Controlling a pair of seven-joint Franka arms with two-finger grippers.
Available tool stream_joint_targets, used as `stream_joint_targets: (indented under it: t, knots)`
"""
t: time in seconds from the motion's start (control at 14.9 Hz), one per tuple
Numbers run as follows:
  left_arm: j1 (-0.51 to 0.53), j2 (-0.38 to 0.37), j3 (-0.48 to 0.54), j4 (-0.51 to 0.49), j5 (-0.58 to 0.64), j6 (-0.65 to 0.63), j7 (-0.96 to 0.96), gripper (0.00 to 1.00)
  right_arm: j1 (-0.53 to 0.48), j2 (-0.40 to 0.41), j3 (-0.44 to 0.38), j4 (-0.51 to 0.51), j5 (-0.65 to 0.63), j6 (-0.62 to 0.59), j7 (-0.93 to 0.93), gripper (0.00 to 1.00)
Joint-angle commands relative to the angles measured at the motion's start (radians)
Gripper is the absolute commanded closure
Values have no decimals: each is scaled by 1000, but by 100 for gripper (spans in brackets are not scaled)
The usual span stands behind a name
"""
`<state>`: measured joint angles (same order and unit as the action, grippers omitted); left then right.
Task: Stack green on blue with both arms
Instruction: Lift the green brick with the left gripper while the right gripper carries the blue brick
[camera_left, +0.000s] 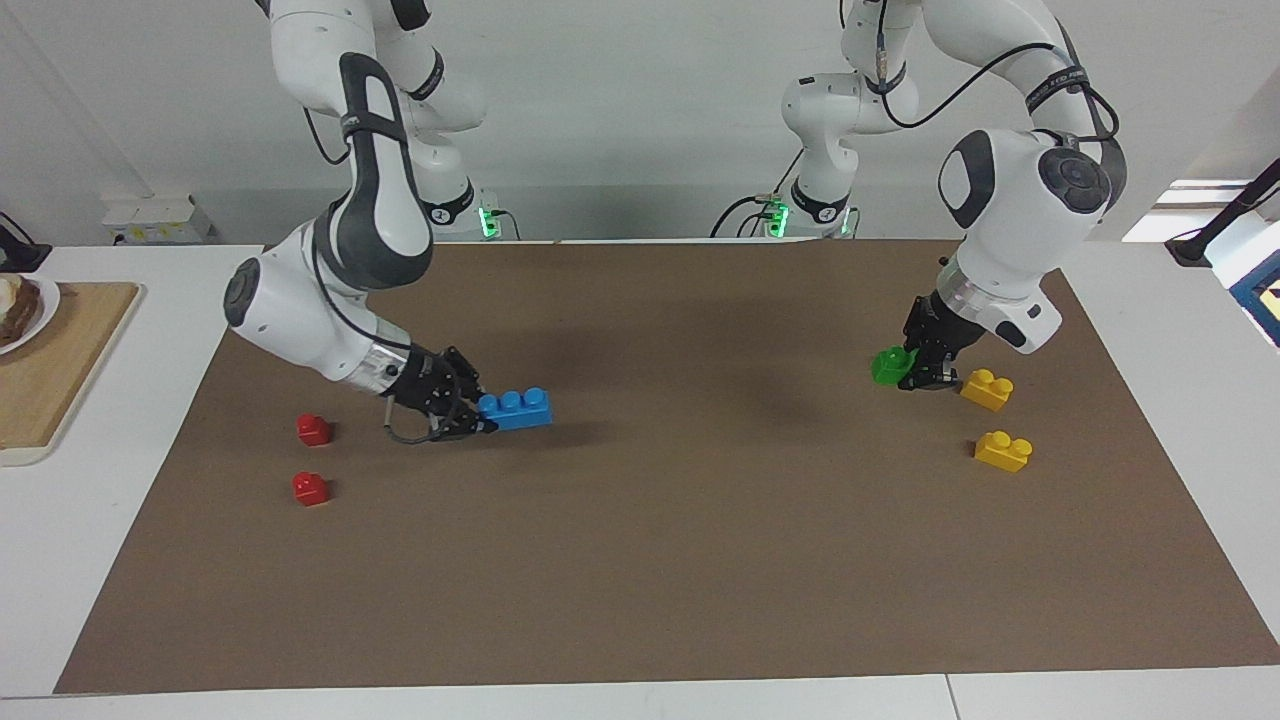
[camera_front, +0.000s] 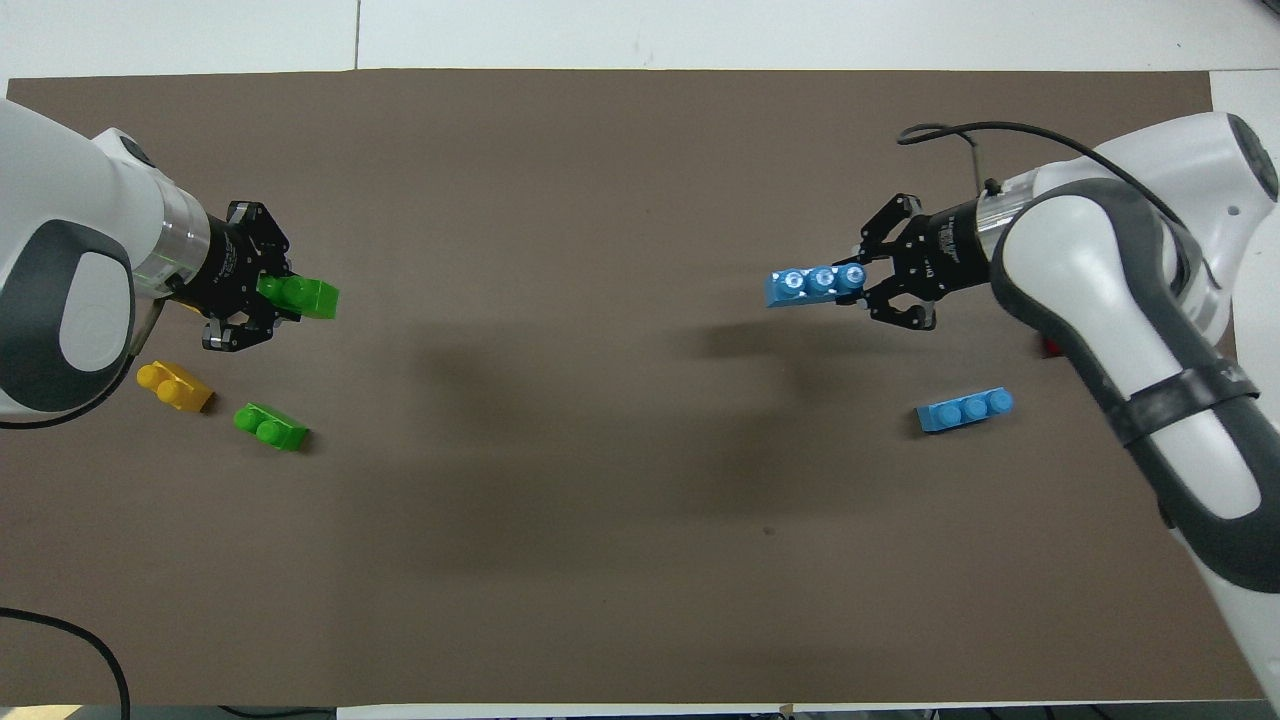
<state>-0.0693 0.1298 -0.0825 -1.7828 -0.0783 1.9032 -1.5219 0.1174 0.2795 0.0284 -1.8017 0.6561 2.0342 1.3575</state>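
My right gripper (camera_left: 482, 412) is shut on one end of a blue three-stud brick (camera_left: 516, 408) and holds it level well above the brown mat at the right arm's end; the gripper (camera_front: 868, 282) and this blue brick (camera_front: 815, 285) also show in the overhead view. A twin blue brick (camera_front: 965, 410) lies on the mat nearer to the robots. My left gripper (camera_left: 912, 370) is shut on a green two-stud brick (camera_left: 888, 365) over the mat at the left arm's end; the gripper (camera_front: 268, 296) and held green brick (camera_front: 302, 296) also show from above. A twin green brick (camera_front: 270, 427) lies on the mat.
Two yellow bricks (camera_left: 987, 388) (camera_left: 1003, 450) lie by the left gripper; one yellow brick (camera_front: 175, 387) shows from above. Two red bricks (camera_left: 313, 429) (camera_left: 310, 488) lie near the right arm. A wooden board (camera_left: 50, 370) with a plate sits off the mat.
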Motion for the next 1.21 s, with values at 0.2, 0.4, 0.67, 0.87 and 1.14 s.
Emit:
stream_joint_targets:
  t: [0.2, 0.4, 0.67, 0.87, 1.14]
  knots:
    - [-26, -29, 6, 8, -12, -30, -93, 100, 232, 12, -2, -27, 92, 240, 161, 100]
    - [-27, -29, -5, 6, -12, -26, -106, 100, 310, 47, -1, -53, 102, 325, 158, 100]
    - [-82, -39, -17, -12, -12, -6, -167, 100, 361, 113, -2, -54, 114, 399, 160, 100]
    - [-136, -41, -19, -29, -12, 30, -247, 100, 361, 112, -2, -79, 137, 405, 172, 100]
    - [-234, -44, -17, -81, -12, 100, -371, 100, 361, 122, -2, -93, 158, 409, 195, 100]
